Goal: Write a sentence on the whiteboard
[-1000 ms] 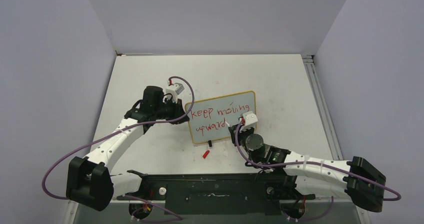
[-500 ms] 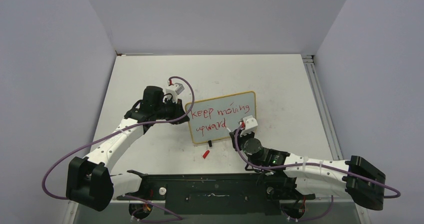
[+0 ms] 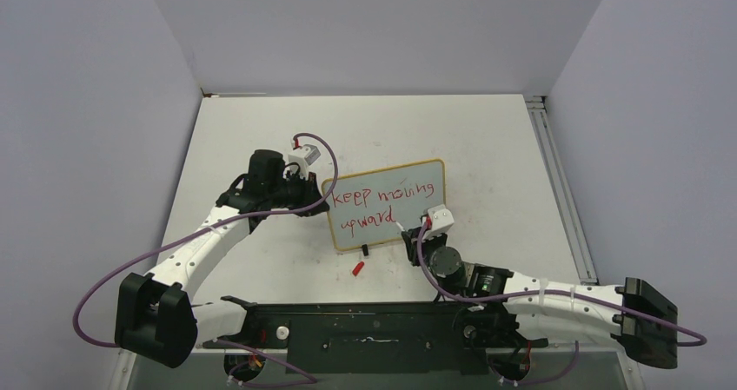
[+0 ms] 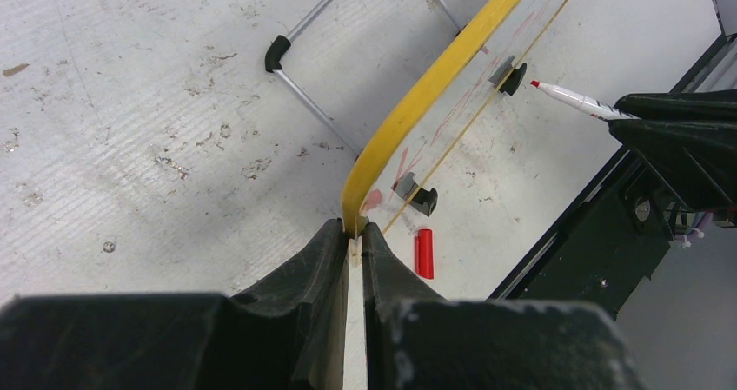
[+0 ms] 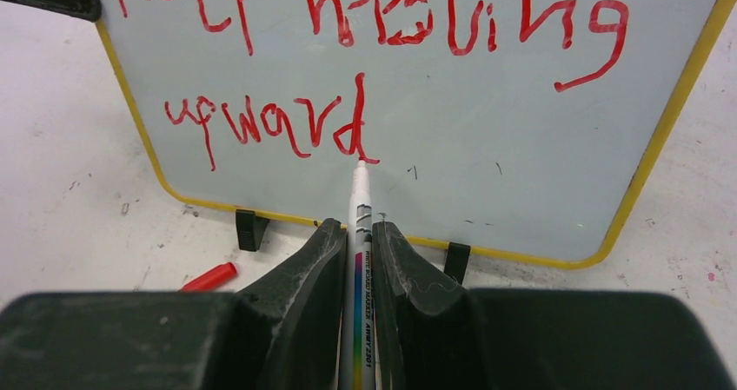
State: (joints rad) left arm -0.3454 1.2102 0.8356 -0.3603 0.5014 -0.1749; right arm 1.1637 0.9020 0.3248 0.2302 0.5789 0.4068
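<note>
a: where do we stand at the right gripper (image 5: 356,234)?
b: its jaws are clamped on the marker (image 5: 359,201). the barrel runs up between the fingers, and the red tip points at the foot of the last "d". over the last second we have drawn that wrist back toward the near edge of the table (image 3: 487,138), and the elbow has shifted outward with it.
a: so is the tip off the board?
b: from the right wrist it sits right at the end of the stroke, and we cannot tell touching from apart. from the left wrist the tip shows clear of the face, out beside a black foot, so we judge it lifted.
a: and the left gripper (image 4: 355,234)?
b: it is pinched together on the yellow frame at the left edge of the whiteboard (image 5: 487,173), steadying it. it hasn't budged in that second.
a: the board itself?
b: it stands leaning on its two feet in mid-table, between our arms. the sentence (image 5: 359,103) reads "keep moving" on top and "upward" beneath, in red.
a: then what does the pull-back mean?
b: we read it as the writing being finished. the words are whole, and the pen is retreating rather than starting a stroke. what we think remains is parking the marker. its red cap (image 5: 209,277) lies on the table just in front of the board's lower left, near a foot.
</note>
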